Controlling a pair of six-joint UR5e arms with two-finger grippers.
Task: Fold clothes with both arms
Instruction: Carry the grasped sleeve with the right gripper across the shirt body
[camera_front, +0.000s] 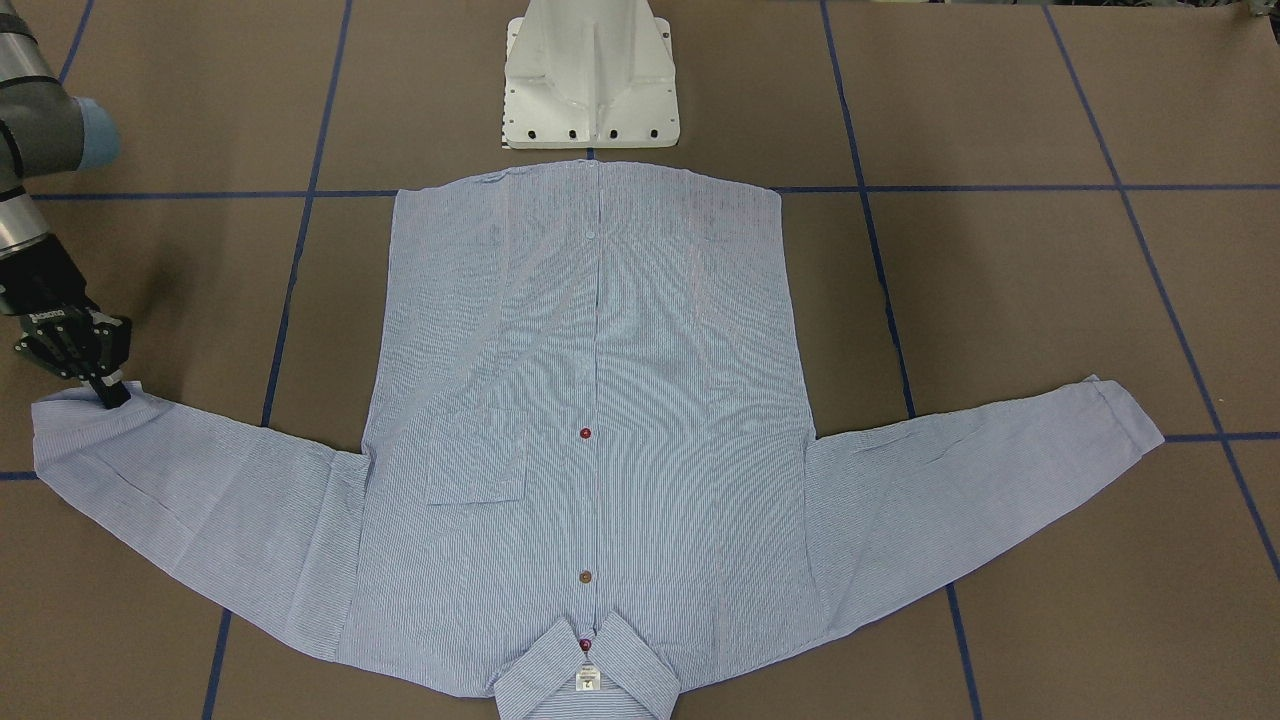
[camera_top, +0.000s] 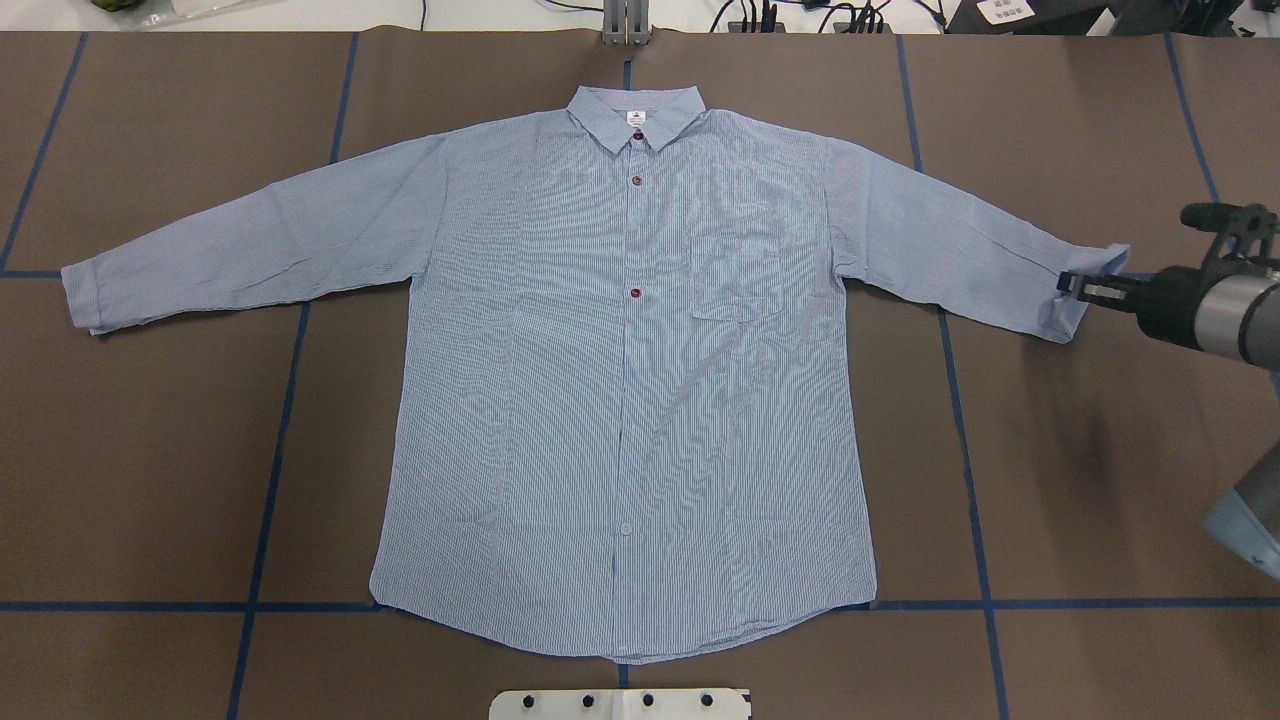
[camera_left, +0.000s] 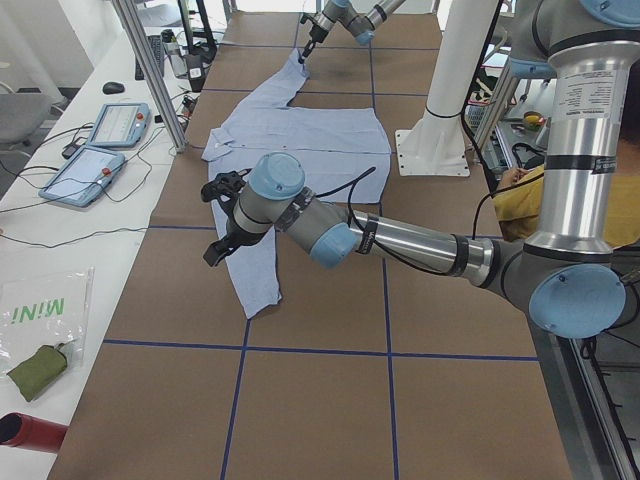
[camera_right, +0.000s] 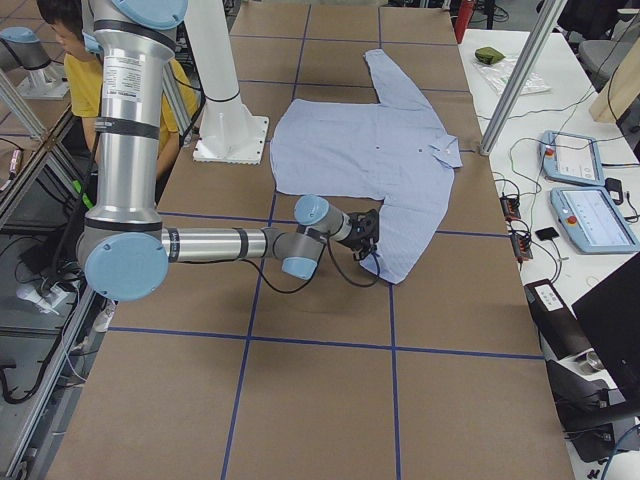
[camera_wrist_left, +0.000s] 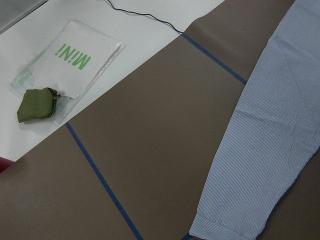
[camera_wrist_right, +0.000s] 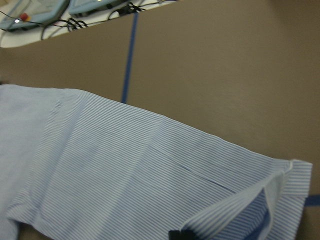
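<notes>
The light blue striped shirt lies flat and front up, sleeves spread, collar on the side away from the robot's base. My right gripper is shut on the cuff of the right sleeve. The cuff's corner curls up off the table, with a dark fingertip beneath the fabric. My left gripper shows only in the exterior left view, hovering beside the left sleeve; I cannot tell whether it is open or shut. No fingers appear in the left wrist view.
The white pedestal base stands at the shirt's hem. Blue tape lines cross the brown table cover. A green pouch on a plastic bag lies on the white bench past the left sleeve. Control tablets and cables sit there too. A person in yellow sits behind the robot.
</notes>
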